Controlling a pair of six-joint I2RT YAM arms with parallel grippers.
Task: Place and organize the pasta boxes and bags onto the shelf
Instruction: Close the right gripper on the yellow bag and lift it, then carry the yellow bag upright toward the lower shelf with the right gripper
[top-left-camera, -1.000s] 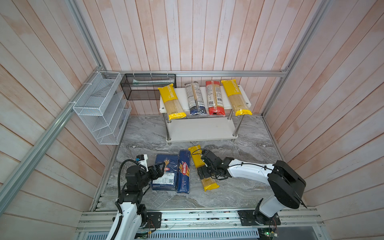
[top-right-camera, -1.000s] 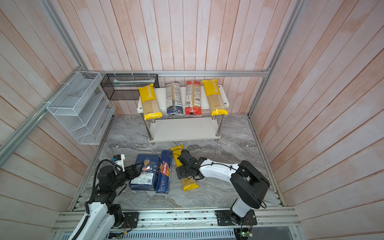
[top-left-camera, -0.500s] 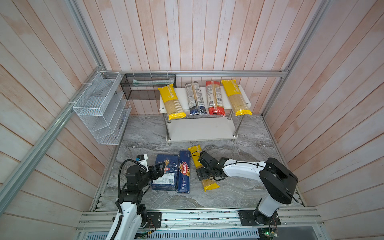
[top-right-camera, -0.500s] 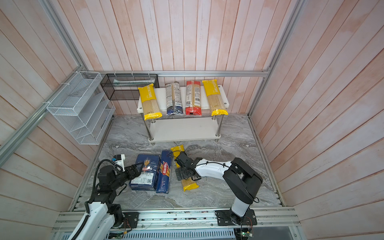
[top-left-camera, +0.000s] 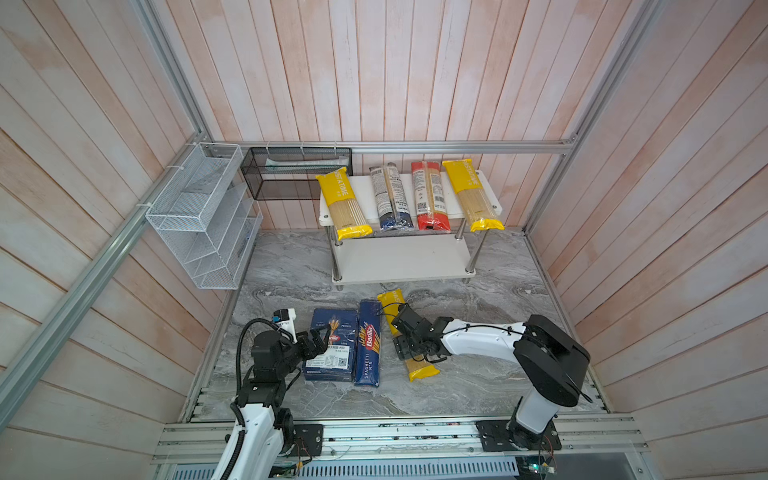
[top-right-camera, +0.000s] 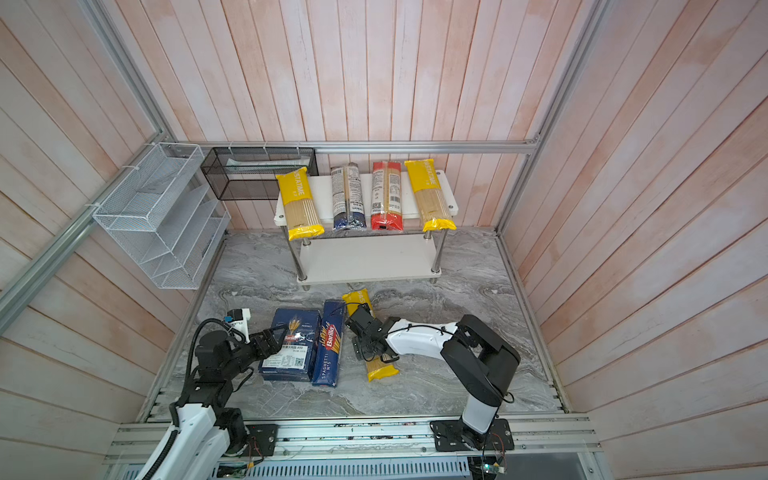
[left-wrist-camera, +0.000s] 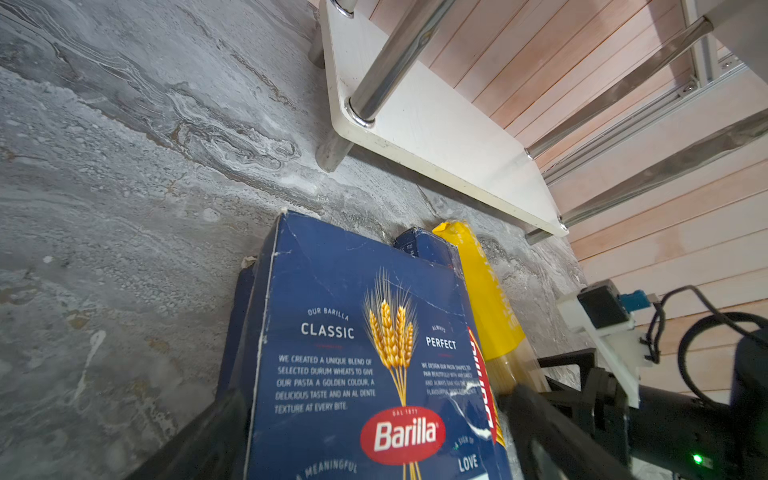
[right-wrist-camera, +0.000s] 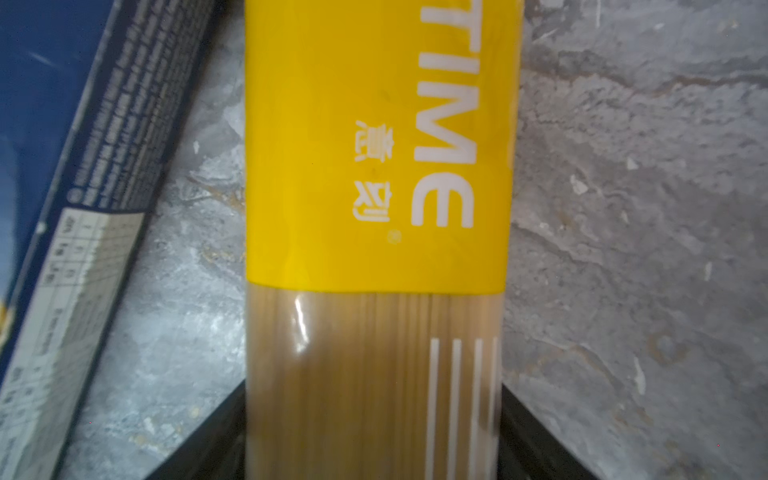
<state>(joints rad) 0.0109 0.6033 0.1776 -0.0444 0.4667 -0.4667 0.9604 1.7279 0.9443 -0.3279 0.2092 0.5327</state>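
Yellow bag (right-wrist-camera: 374, 187) lies flat on the tabletop (top-left-camera: 478, 386), centre, at 6 o'clock from the shelf (top-left-camera: 403, 259), long axis roughly 11-to-5. Right gripper (top-left-camera: 415, 352) is down over its middle, jaws grasping it. In the right wrist view the fingers (right-wrist-camera: 532, 453) press on both long edges, and the bag is not lifted.

Vs a second ago: jaws were spread wider, now pinched in. Right elbow has swung toward 9 o'clock. Bag hasn't shifted.

Narrow box (top-left-camera: 369, 345) sits just beside the bag at its 9 o'clock, with the wide box (top-left-camera: 338, 361) against it further toward 9. Left gripper (top-left-camera: 322, 332) is over the wide box's 9 o'clock edge, jaws released, same as before.

Shelf bags (top-left-camera: 390, 195) are four in a row on the top board at 12 o'clock, unchanged.
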